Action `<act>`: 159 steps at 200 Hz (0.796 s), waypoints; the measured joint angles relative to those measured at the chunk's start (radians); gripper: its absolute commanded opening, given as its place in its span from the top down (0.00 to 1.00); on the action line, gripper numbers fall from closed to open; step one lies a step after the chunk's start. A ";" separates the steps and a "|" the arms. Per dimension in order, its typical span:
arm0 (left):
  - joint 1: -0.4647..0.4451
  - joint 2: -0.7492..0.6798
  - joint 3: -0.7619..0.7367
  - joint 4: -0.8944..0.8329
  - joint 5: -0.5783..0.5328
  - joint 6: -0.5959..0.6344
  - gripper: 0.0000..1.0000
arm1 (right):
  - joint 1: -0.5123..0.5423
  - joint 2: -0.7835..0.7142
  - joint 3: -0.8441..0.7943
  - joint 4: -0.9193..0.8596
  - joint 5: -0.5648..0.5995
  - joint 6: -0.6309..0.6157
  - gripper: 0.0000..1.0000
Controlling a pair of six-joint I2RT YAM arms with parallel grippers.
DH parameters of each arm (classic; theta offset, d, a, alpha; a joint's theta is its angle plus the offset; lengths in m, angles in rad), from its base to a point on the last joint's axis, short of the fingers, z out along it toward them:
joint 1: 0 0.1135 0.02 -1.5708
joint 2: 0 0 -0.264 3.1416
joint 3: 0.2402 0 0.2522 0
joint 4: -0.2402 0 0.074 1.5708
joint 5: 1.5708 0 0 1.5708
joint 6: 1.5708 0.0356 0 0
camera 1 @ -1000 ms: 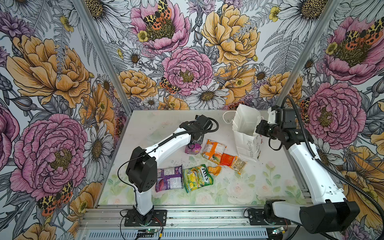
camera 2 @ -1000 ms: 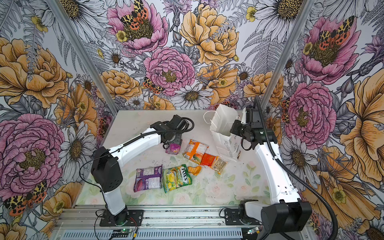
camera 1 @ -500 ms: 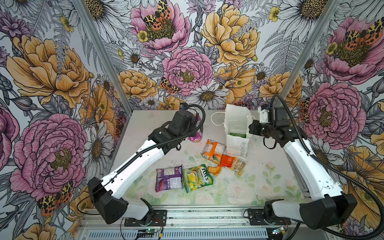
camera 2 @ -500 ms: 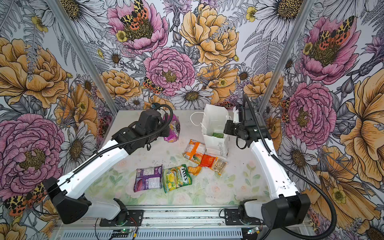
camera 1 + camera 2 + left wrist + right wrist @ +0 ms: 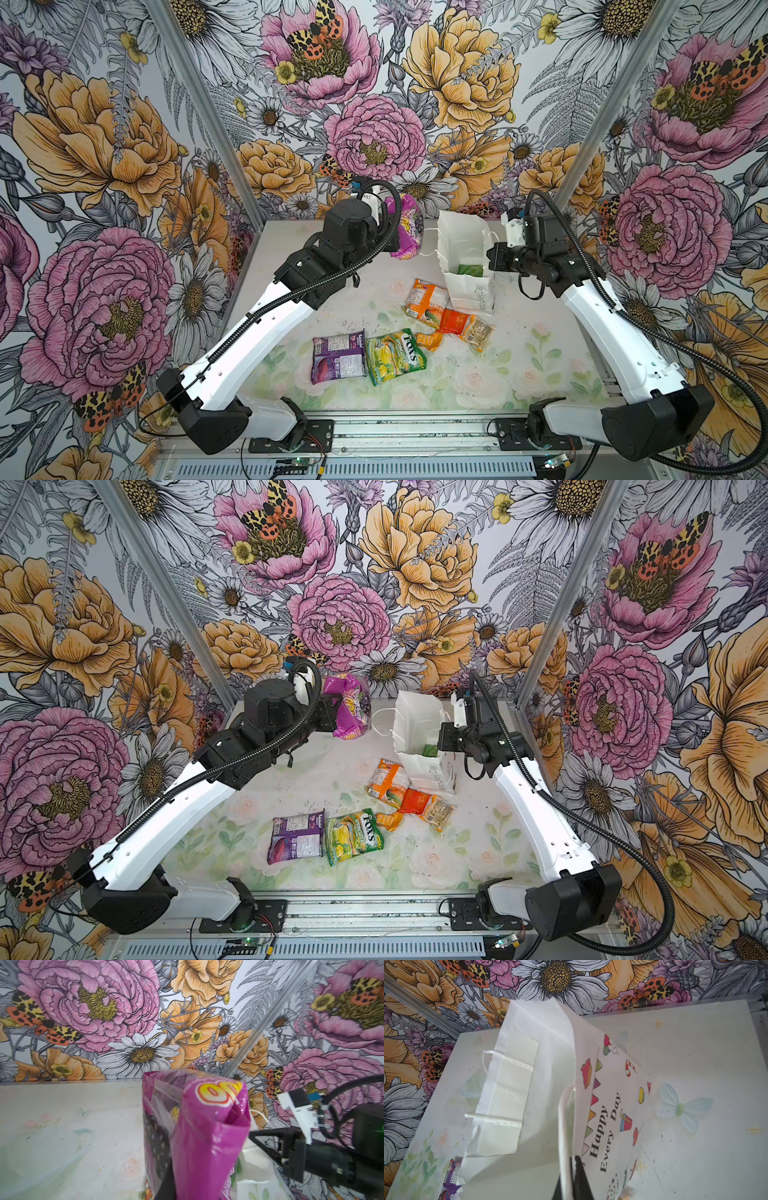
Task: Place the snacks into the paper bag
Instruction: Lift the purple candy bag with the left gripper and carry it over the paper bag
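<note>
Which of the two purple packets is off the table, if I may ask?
The bright magenta packet, held in the left gripper near the paper bag; the darker purple packet lies flat on the table beside the FOX'S packet.

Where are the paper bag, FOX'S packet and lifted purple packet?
paper bag [image 5: 461, 237]: in a top view, inner wall.
FOX'S packet [image 5: 395, 357]: in a top view, front.
lifted purple packet [image 5: 409, 232]: in a top view, front.
</note>
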 measured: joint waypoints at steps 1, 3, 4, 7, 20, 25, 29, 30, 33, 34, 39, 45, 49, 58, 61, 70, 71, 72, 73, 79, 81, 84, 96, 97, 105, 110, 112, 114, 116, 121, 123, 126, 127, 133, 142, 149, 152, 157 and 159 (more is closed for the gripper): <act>0.000 0.000 0.000 0.000 0.000 0.000 1.00 | 0.003 0.000 0.000 0.002 0.001 -0.003 1.00; -0.005 0.003 0.008 0.002 0.002 -0.001 1.00 | 0.003 0.000 0.000 0.002 0.001 -0.003 1.00; -0.007 0.003 0.010 0.002 0.002 -0.001 1.00 | 0.004 0.000 0.000 0.003 0.001 -0.003 1.00; -0.012 0.007 0.017 0.005 0.005 -0.001 1.00 | 0.007 0.000 0.000 0.005 0.002 -0.006 1.00; -0.036 0.023 0.049 0.012 0.013 -0.004 1.00 | 0.019 -0.002 0.000 0.013 0.004 -0.010 1.00; -0.044 0.029 0.058 0.016 0.017 -0.010 1.00 | 0.024 -0.002 0.000 0.016 0.006 -0.013 1.00; -0.050 0.034 0.064 0.019 0.019 -0.011 1.00 | 0.029 -0.002 0.000 0.019 0.007 -0.014 1.00; -0.051 0.035 0.066 0.020 0.019 -0.012 1.00 | 0.029 -0.002 0.000 0.020 0.007 -0.014 1.00; -0.056 0.040 0.071 0.026 0.024 -0.015 1.00 | 0.031 -0.002 0.000 0.021 0.008 -0.014 1.00; -0.056 0.040 0.071 0.026 0.024 -0.015 1.00 | 0.033 -0.002 0.000 0.022 0.008 -0.014 1.00; -0.063 0.049 0.079 0.032 0.031 -0.019 1.00 | 0.037 -0.002 0.000 0.025 0.010 -0.015 1.00; -0.071 0.059 0.087 0.040 0.037 -0.025 1.00 | 0.044 -0.002 0.000 0.029 0.011 -0.018 1.00; -0.076 0.066 0.092 0.044 0.040 -0.032 1.00 | 0.048 -0.002 0.000 0.031 0.013 -0.021 1.00; -0.084 0.082 0.098 0.058 0.048 -0.046 1.00 | 0.058 -0.003 -0.001 0.038 0.019 -0.022 1.00; -0.086 0.086 0.098 0.061 0.051 -0.049 1.00 | 0.062 -0.004 -0.002 0.041 0.023 -0.023 1.00; -0.090 0.100 0.098 0.073 0.062 -0.072 1.00 | 0.074 -0.010 -0.006 0.050 0.034 -0.026 1.00; -0.091 0.102 0.098 0.074 0.063 -0.073 1.00 | 0.075 -0.011 -0.007 0.051 0.034 -0.028 1.00; -0.092 0.104 0.098 0.074 0.064 -0.074 1.00 | 0.077 -0.011 -0.008 0.051 0.036 -0.029 1.00; -0.092 0.105 0.098 0.075 0.064 -0.075 1.00 | 0.078 -0.012 -0.008 0.052 0.037 -0.029 1.00; -0.093 0.115 0.097 0.081 0.072 -0.090 1.00 | 0.085 -0.016 -0.011 0.056 0.041 -0.030 1.00; -0.093 0.118 0.097 0.084 0.074 -0.092 1.00 | 0.089 -0.019 -0.012 0.059 0.044 -0.030 1.00; -0.093 0.122 0.095 0.089 0.079 -0.101 1.00 | 0.092 -0.020 -0.013 0.061 0.046 -0.031 1.00; -0.093 0.135 0.085 0.101 0.089 -0.123 1.00 | 0.105 -0.029 -0.018 0.076 0.058 -0.032 1.00; -0.093 0.137 0.084 0.103 0.091 -0.125 1.00 | 0.105 -0.029 -0.019 0.077 0.060 -0.032 1.00; -0.094 0.143 0.079 0.104 0.097 -0.137 1.00 | 0.113 -0.034 -0.023 0.084 0.065 -0.033 1.00; -0.095 0.147 0.076 0.105 0.103 -0.146 1.00 | 0.117 -0.038 -0.026 0.089 0.069 -0.034 1.00; -0.096 0.149 0.074 0.106 0.103 -0.149 1.00 | 0.119 -0.039 -0.027 0.090 0.071 -0.035 1.00; -0.097 0.150 0.073 0.107 0.105 -0.151 1.00 | 0.120 -0.040 -0.027 0.091 0.071 -0.036 1.00; -0.097 0.150 0.072 0.107 0.106 -0.152 1.00 | 0.121 -0.041 -0.029 0.092 0.075 -0.036 1.00; -0.098 0.152 0.066 0.111 0.109 -0.159 1.00 | 0.124 -0.043 -0.032 0.098 0.079 -0.037 1.00; -0.099 0.152 0.063 0.111 0.110 -0.163 1.00 | 0.126 -0.045 -0.034 0.101 0.080 -0.037 1.00; -0.100 0.153 0.061 0.112 0.111 -0.167 1.00 | 0.127 -0.047 -0.037 0.103 0.083 -0.039 1.00; -0.100 0.153 0.060 0.112 0.111 -0.169 1.00 | 0.128 -0.047 -0.038 0.105 0.083 -0.039 1.00; -0.100 0.153 0.053 0.114 0.114 -0.175 1.00 | 0.131 -0.050 -0.043 0.109 0.087 -0.040 1.00; -0.100 0.153 0.042 0.117 0.120 -0.184 1.00 | 0.135 -0.053 -0.051 0.118 0.092 -0.040 1.00; -0.101 0.153 0.034 0.119 0.122 -0.191 1.00 | 0.136 -0.055 -0.055 0.124 0.095 -0.040 1.00; -0.102 0.153 0.030 0.119 0.126 -0.195 1.00 | 0.137 -0.055 -0.056 0.125 0.098 -0.040 1.00; -0.102 0.153 0.021 0.122 0.129 -0.200 1.00 | 0.140 -0.055 -0.058 0.129 0.102 -0.040 1.00; -0.102 0.153 0.019 0.122 0.130 -0.200 1.00 | 0.140 -0.055 -0.058 0.129 0.103 -0.040 1.00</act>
